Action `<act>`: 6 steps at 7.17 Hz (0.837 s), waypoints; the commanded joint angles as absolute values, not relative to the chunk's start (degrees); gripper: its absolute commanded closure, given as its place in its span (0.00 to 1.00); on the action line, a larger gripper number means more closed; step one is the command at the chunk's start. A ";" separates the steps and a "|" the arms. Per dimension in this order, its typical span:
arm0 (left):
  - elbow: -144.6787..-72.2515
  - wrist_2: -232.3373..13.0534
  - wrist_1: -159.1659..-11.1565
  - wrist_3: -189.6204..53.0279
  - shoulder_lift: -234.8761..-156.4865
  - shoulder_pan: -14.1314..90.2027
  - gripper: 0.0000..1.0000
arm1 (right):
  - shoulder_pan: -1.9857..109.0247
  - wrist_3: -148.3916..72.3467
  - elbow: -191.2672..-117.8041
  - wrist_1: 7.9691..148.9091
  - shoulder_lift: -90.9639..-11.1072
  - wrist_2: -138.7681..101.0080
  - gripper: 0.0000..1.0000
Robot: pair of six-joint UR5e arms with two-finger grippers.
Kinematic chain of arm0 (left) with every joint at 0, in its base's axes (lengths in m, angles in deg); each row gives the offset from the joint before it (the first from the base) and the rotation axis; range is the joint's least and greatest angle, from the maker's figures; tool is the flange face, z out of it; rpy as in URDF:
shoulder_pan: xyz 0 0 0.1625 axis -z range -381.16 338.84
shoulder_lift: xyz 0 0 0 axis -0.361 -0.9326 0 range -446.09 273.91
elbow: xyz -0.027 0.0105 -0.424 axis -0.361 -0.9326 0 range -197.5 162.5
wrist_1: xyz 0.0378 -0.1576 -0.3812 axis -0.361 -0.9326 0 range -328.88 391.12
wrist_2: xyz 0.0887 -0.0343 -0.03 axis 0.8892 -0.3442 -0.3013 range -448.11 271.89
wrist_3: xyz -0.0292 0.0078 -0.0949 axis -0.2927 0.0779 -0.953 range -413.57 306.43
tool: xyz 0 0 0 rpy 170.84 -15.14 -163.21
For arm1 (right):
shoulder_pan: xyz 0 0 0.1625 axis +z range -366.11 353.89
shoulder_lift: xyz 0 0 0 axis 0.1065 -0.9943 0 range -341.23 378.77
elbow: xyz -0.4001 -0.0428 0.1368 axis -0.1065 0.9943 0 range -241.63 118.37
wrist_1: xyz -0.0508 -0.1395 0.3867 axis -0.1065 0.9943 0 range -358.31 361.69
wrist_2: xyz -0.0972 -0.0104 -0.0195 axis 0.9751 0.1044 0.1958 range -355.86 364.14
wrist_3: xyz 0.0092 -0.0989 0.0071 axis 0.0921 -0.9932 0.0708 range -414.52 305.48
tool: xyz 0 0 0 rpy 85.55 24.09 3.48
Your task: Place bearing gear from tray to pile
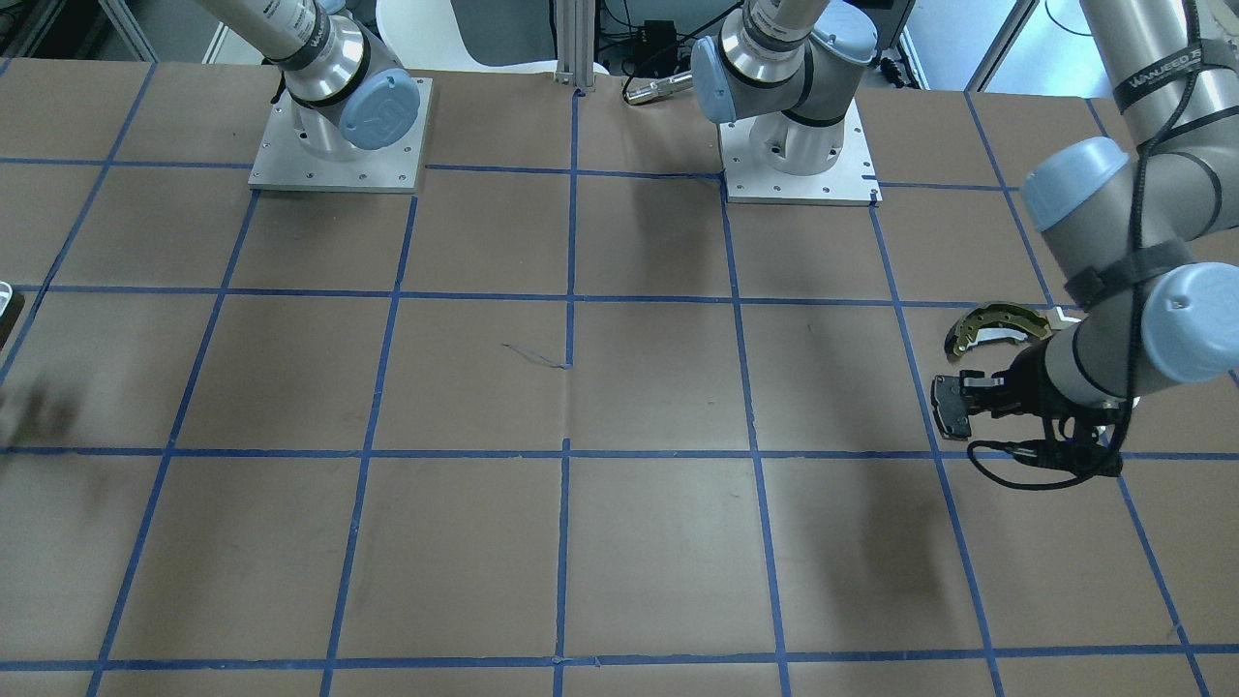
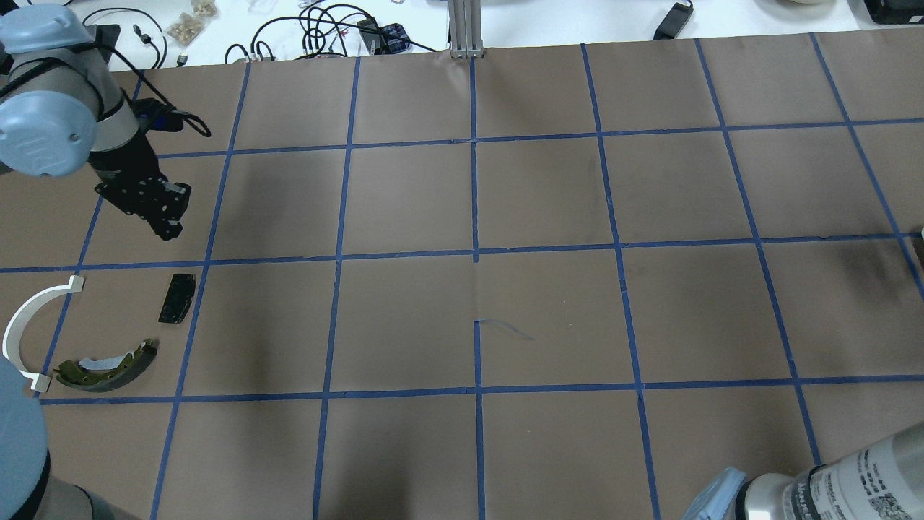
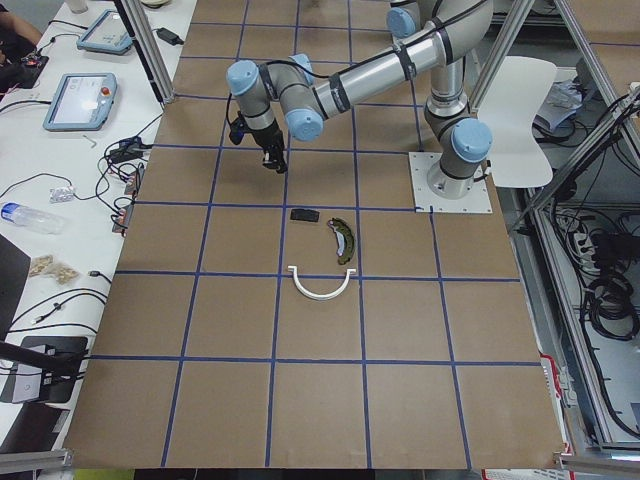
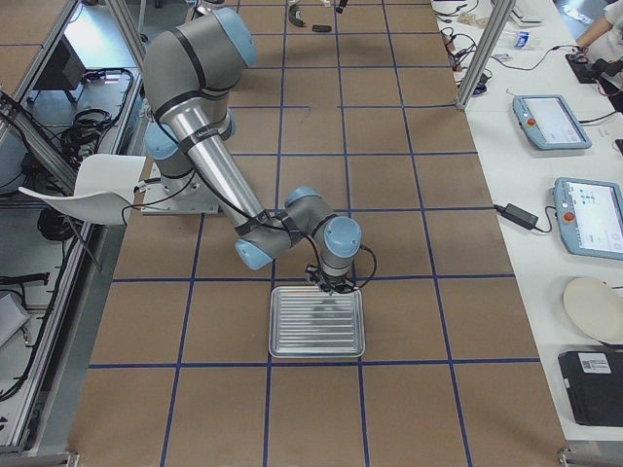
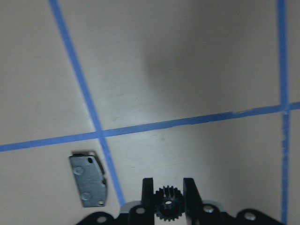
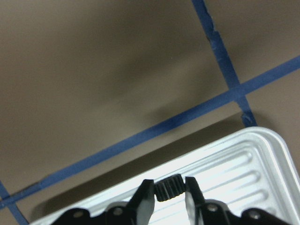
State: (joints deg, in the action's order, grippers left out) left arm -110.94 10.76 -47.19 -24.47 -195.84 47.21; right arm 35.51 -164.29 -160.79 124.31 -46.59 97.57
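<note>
In the front-facing view only a sliver of the tray shows at the left edge. There the left arm hides most of the pile's white arc, and the left gripper covers part of the black pad. The left wrist view's bottom edge cuts the gripper off just below the bearing gear, which is too small to find overhead.

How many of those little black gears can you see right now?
2. One bearing gear is held in the left gripper; a second bearing gear is held in the right gripper, over the tray. Others may be hidden.
</note>
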 commanded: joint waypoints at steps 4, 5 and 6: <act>-119.52 10.59 -32.71 -15.33 -197.88 38.87 1.00 | 66.75 -107.56 -169.63 120.96 -59.62 95.37 0.91; -120.32 10.51 -32.69 -15.33 -197.97 38.26 1.00 | 74.49 -92.73 -169.99 121.39 -59.71 95.29 0.90; -121.20 10.59 -31.99 -14.99 -198.15 36.95 1.00 | 82.14 -78.57 -170.17 121.40 -59.89 95.11 0.90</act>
